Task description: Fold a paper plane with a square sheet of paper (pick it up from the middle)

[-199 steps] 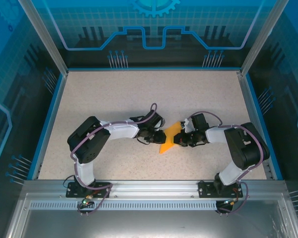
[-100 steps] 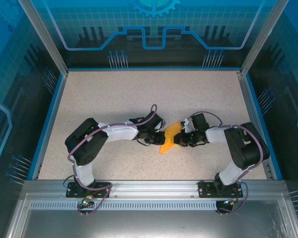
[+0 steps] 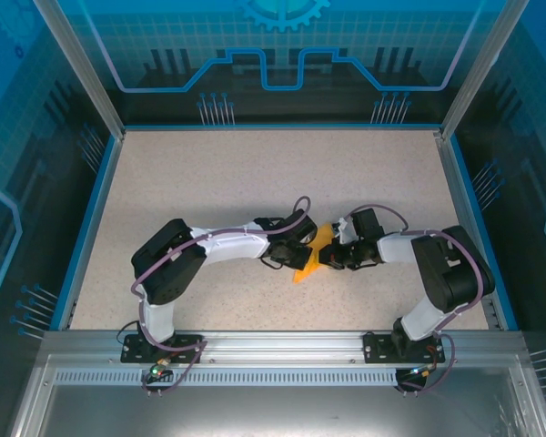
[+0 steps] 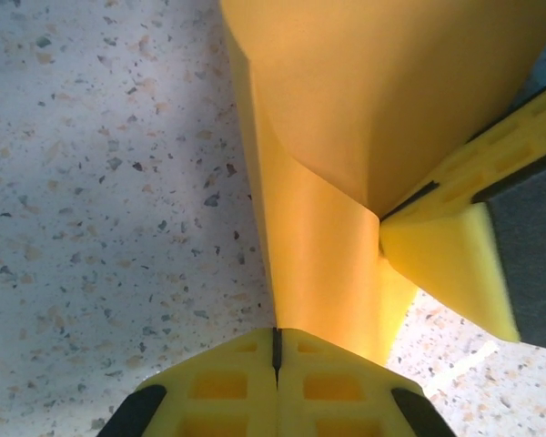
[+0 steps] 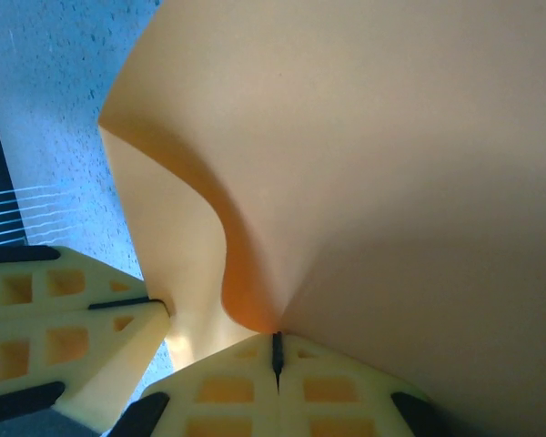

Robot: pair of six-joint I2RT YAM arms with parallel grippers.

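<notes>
Pinching now: the left gripper is clenched on the paper. In its wrist view the jaws meet along one seam, with the sheet's lower edge nipped between them.
Right gripper: also clamped on the paper, from the opposite side. In its wrist view the jaws are closed and the sheet rises out of the seam.
Just changed: over the last second the left arm slid right, toward the right gripper, and its jaws went from part-open to closed. The right gripper stayed put and stayed clenched.
Paper: it sits between the two grippers, toward the near middle of the table. It is partly folded, with one long crease in the left wrist view and a buckled curve in the right wrist view. Less of it shows from above than a second ago, because the left gripper now covers part of it.
Meaning for the task: both arms now seem to have a hold, so a crease can be worked between them. The sheet is far from a dart, so the folding looks to be at an early stage.
Risk: thin paper held at two close points may crumple or tear if the arms pull unevenly.
</notes>
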